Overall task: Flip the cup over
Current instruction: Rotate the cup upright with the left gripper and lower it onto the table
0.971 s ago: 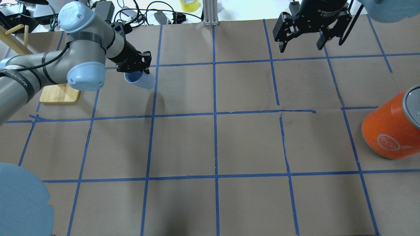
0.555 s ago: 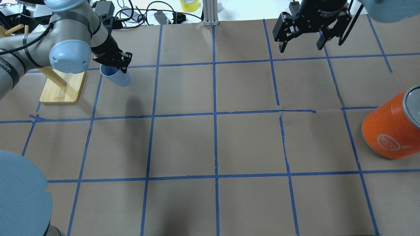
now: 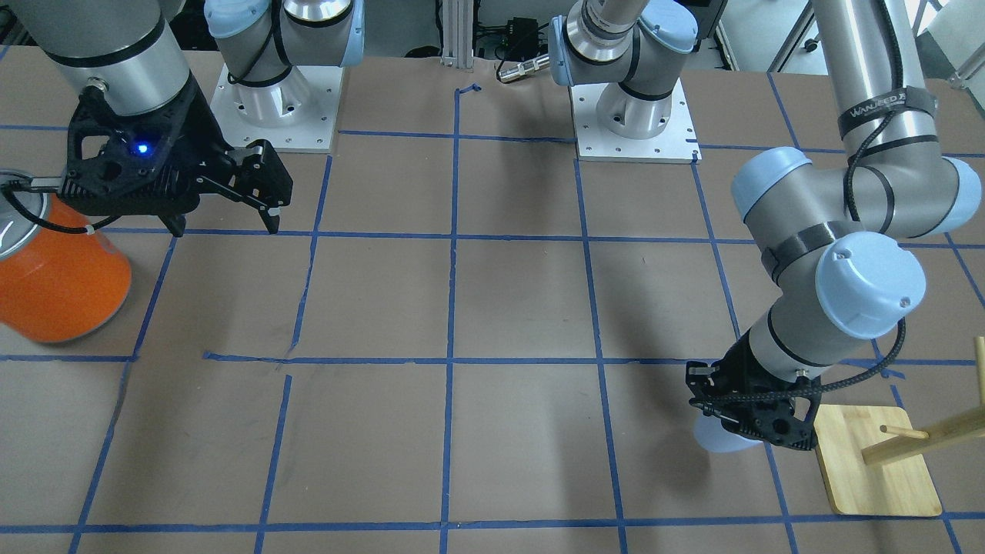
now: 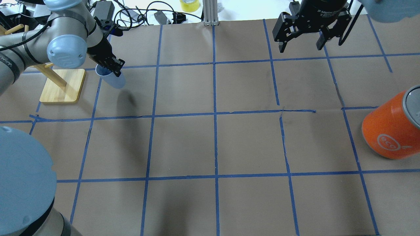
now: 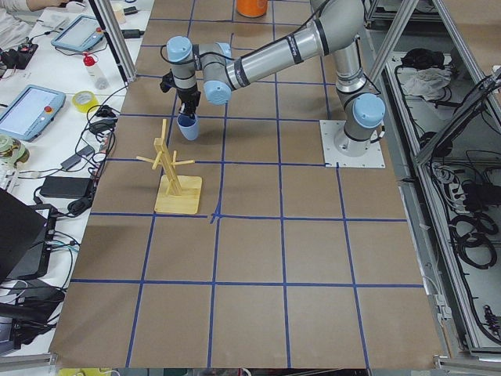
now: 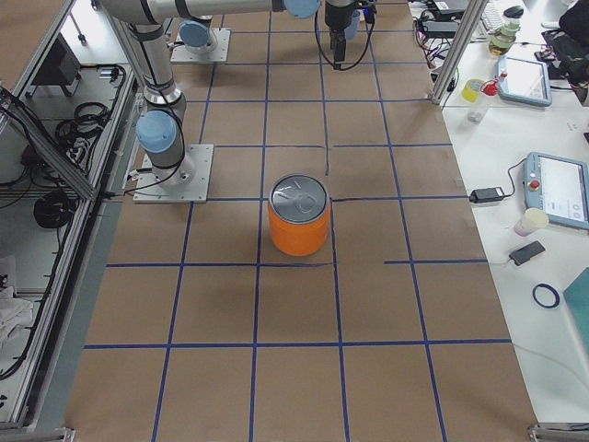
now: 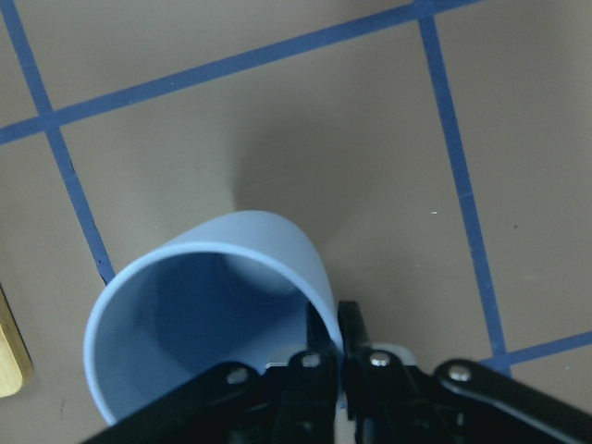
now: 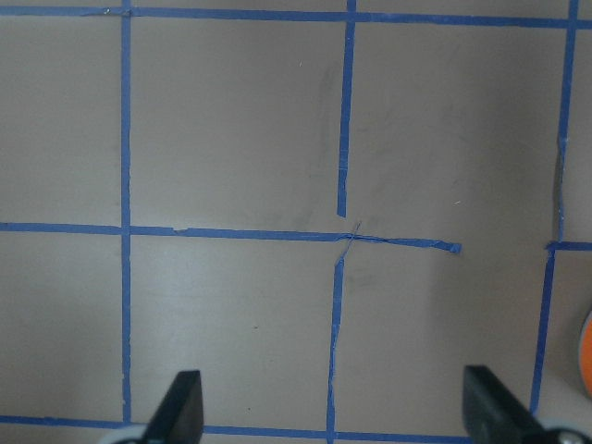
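Over the last second the left arm swings the cup (image 4: 111,78) sideways across a grid line toward the rack (image 4: 61,86), and the wrist rolls as it goes. The cup starts out hanging roughly upright with its mouth up. Now it hangs just beside the rack's base with its mouth turned up toward the wrist and its base toward the desk (image 4: 249,141), though not yet square. The left fingers (image 7: 353,333) stay clamped on the rim, one inside the wall and one outside. I judge the turn itself to be nearly done, leaving the cup to be levelled, lowered and let go. The right fingers (image 8: 181,407) have not moved; they hang wide apart over bare desk at the far side, with no part in this. Whether the cup's base touches the desk is hard to say: the overhead view shows its shadow a little way off, which suggests a gap, but no view shows the underside. From the front, the wrist covers most of the cup (image 3: 716,440) and only its lower part shows. In both side views it is too small to read its tilt. The can (image 4: 390,131) is cut off at the frame edge.
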